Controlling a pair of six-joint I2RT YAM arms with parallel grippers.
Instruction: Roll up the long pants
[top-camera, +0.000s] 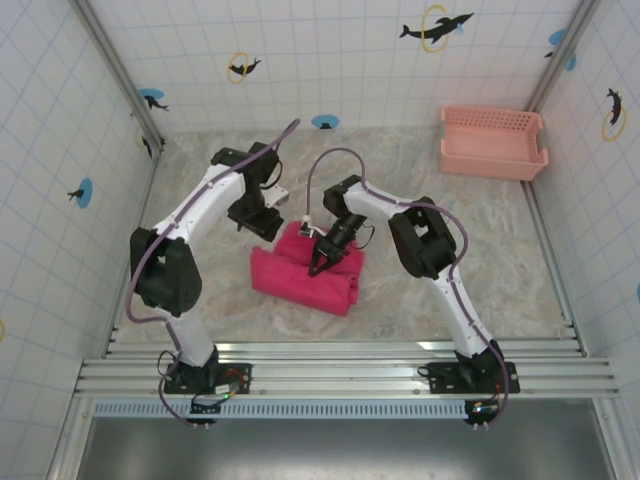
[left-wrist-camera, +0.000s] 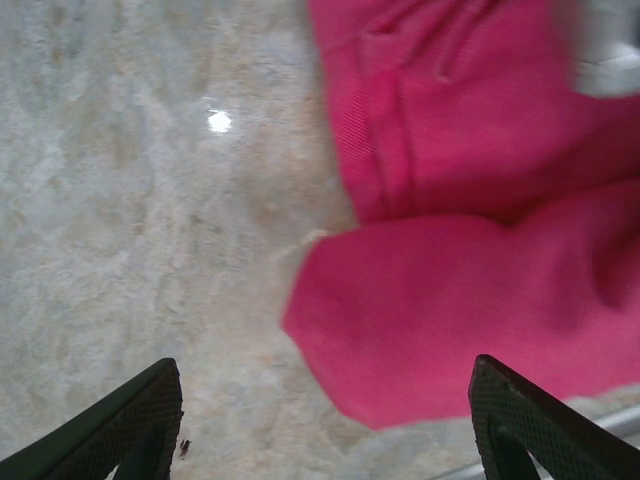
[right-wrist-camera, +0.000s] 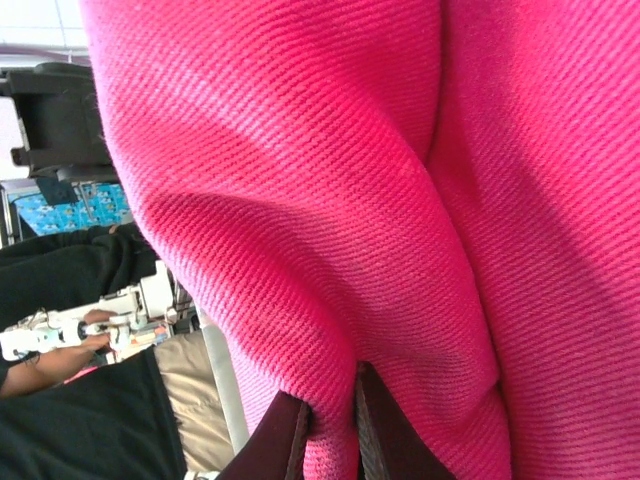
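- Tension looks like the thing to mind here. The right end effector sits on top of the long pants, its fingers pressed nearly together on a pinched fold of cloth. Any turn should carry that fold over evenly rather than drag the bundle sideways.
- The left end effector hangs just off the far left corner of the bundle, jaws spread wide and holding nothing. A rounded cloth edge lies ahead of it, between the two pads. A sound next move, as I judge it, is to close on that edge so both ends of the roll turn together.
- Lifting little and rolling low would help the layers pack tight. A one-sided pull risks a cone instead of a cylinder.
- The pants lie mid-worktop, between the two arms and well apart from the pink basket in the far right corner.
- They are plain magenta-red, soft and thick, with a fine diagonal weave. They are already gathered into a compact, roughly rectangular wad of several layers with rounded edges, and no leg trails loose in the top view.
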